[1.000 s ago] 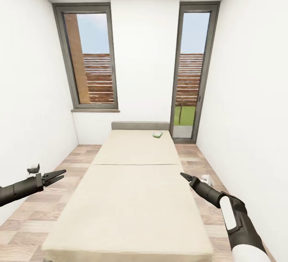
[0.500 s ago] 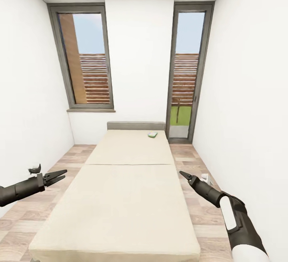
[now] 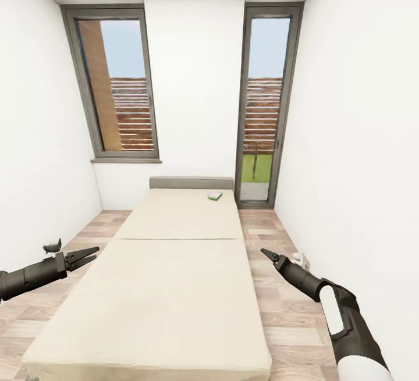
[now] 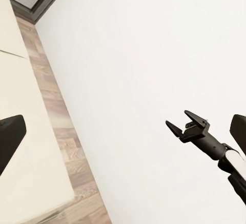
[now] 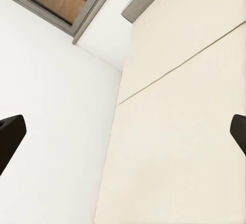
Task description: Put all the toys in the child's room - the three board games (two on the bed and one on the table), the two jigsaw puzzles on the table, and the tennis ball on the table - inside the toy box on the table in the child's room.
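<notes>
A white-and-green board game (image 3: 215, 195) is lying on the far right of the bed (image 3: 163, 276), near the headboard. The left claw (image 3: 87, 253) and right claw (image 3: 266, 253) are hovering on either side, both parted and carrying nothing.

One bed (image 3: 174, 288), one board game (image 3: 215, 195), two windows (image 3: 119, 87)

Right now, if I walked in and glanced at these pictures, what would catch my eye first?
A long beige bed runs down the middle of a narrow white room toward two tall windows. A small green-and-white board game lies near its headboard. The left gripper and right gripper hover at either side, both open.
</notes>
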